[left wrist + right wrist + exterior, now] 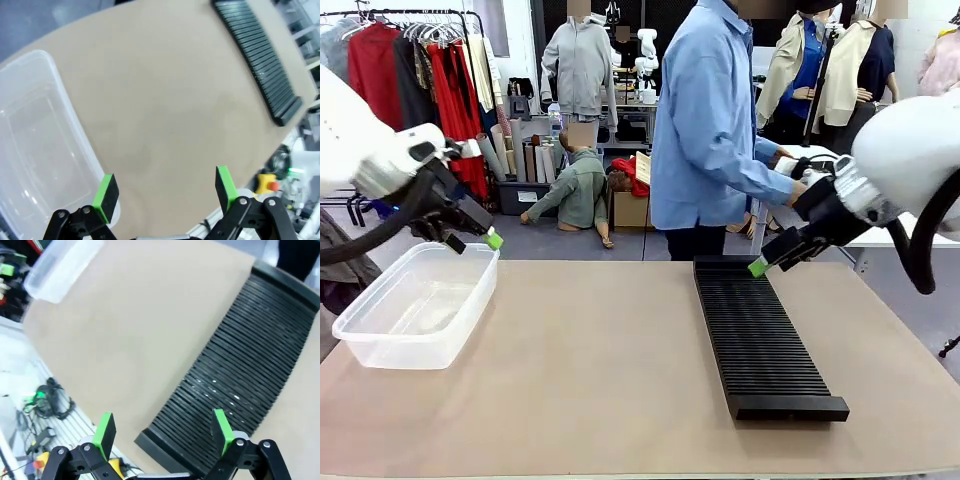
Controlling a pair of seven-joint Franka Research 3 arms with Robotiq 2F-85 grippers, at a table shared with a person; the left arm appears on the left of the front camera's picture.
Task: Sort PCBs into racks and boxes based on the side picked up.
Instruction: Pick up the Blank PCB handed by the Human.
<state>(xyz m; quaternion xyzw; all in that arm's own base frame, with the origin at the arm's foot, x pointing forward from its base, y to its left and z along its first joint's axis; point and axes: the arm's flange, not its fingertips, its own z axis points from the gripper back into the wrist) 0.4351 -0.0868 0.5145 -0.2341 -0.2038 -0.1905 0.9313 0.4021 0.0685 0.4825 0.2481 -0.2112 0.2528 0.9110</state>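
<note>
Front: my left tool (475, 241) hangs above the rim of the clear tub (395, 352) by the left edge of the desk (600, 385). My right tool (772, 262) is over the far end of the black rack (760, 335).
Left wrist: jaws wide, empty, bare desk ahead.
Right wrist: jaws wide, empty, rack beneath.

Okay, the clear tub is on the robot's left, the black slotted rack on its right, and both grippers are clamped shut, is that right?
Not quite: the left gripper and right gripper are both open, green pads wide apart in each wrist view. The tub on the left and rack on the right are as you said.
</note>
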